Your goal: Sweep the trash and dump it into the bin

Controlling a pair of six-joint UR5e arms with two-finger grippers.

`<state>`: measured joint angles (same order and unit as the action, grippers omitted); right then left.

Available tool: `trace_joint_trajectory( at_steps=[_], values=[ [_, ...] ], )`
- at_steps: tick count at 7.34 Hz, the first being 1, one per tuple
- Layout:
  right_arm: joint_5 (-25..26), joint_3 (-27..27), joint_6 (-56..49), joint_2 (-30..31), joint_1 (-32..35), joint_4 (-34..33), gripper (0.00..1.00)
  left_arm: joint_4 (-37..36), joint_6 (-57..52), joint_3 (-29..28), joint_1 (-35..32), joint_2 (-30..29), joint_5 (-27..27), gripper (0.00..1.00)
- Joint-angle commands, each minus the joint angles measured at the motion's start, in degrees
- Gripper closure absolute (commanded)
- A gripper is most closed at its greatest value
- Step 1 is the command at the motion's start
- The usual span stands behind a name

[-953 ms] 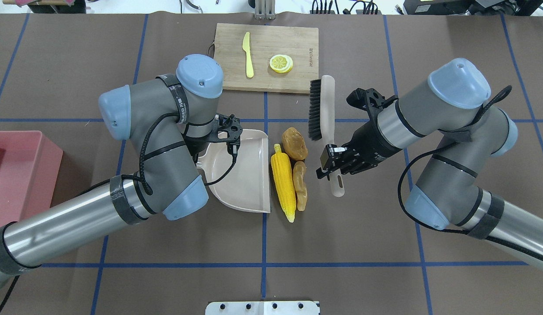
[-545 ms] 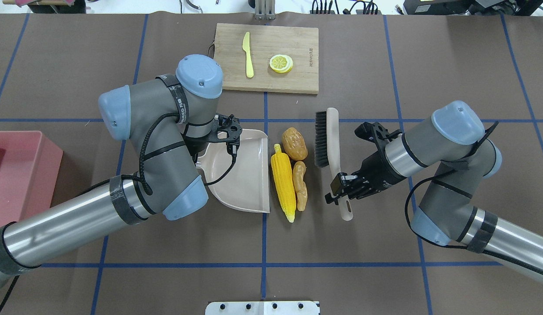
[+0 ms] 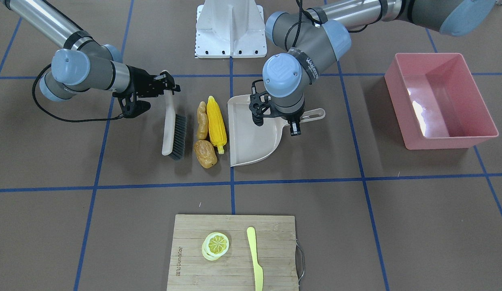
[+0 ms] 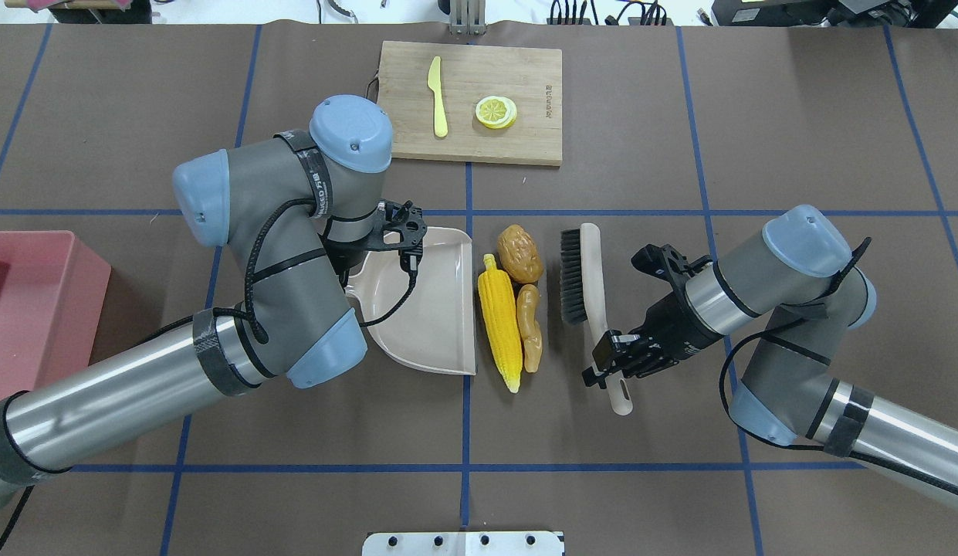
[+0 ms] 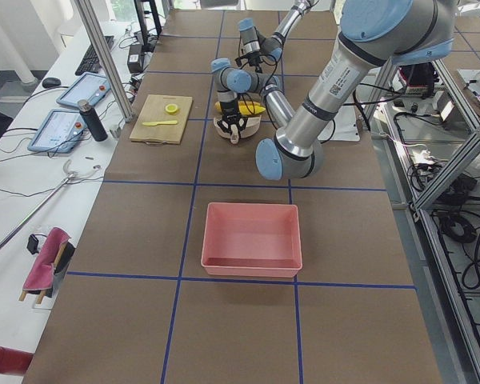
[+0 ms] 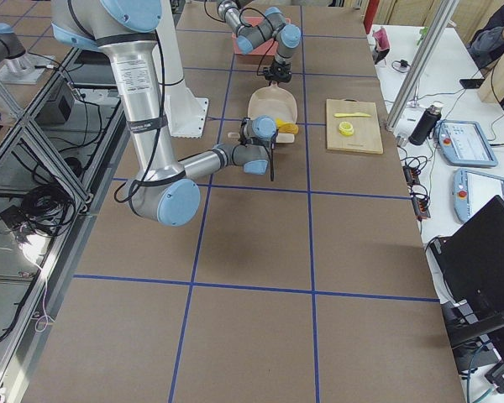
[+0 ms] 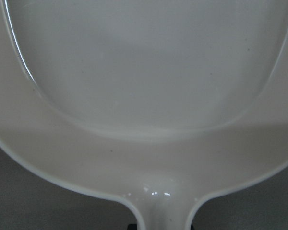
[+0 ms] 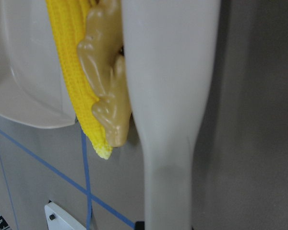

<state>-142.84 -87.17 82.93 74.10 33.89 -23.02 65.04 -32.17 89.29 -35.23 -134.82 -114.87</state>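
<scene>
right gripper (image 4: 611, 363) pinched the brush (image 4: 583, 270) by its handle, bristles facing the trash. corn (image 4: 499, 323), root (image 4: 530, 327) and potato (image 4: 520, 253) lay between brush and dustpan (image 4: 432, 309), with the corn just beside the lip. left gripper (image 3: 289, 117) clamped the dustpan handle. bin (image 3: 437, 143) sat well apart, on the robot's left.

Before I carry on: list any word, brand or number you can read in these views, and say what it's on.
"WAN...": white print on the black strap round the left arm; the rest of the letters are too blurred to read.
Engraved mark midway along a short edge of the cutting board: too small to read.
Printed strip along the left arm, left side view: blurred, unreadable.
Dustpan, brush, bin: no text visible.
</scene>
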Motion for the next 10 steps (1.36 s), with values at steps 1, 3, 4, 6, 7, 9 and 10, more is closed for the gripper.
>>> trace_joint_trajectory(
  at_steps=[1,3,4,6,7,9,10],
  values=[
    [0.1,1.65,-0.05,-0.45,-3.03,3.6,1.0,0.0,0.0,-0.08,0.08,-0.09,0.0,1.0],
    [1.41,3.22,-0.05,-3.68,-4.71,3.25,1.0,0.0,0.0,-0.08,-0.01,0.0,0.0,1.0],
    [1.77,6.02,-0.05,-7.27,-4.8,3.25,1.0,0.0,0.0,-0.08,0.08,0.0,0.0,1.0],
    [5.36,10.24,0.13,-12.73,-6.29,2.99,1.0,0.0,0.0,-0.08,-0.01,0.0,0.0,1.0],
    [5.9,10.96,1.17,-14.84,-6.47,2.29,1.0,0.0,0.0,-0.08,-0.01,0.0,0.0,1.0],
    [6.69,10.88,3.1,-18.71,-6.56,-1.04,1.0,0.0,0.0,-0.08,-0.01,0.09,0.0,1.0],
    [6.69,10.36,4.94,-19.43,-6.47,-1.32,1.0,0.0,-0.09,0.01,-0.01,0.09,0.0,1.0]
  ],
)
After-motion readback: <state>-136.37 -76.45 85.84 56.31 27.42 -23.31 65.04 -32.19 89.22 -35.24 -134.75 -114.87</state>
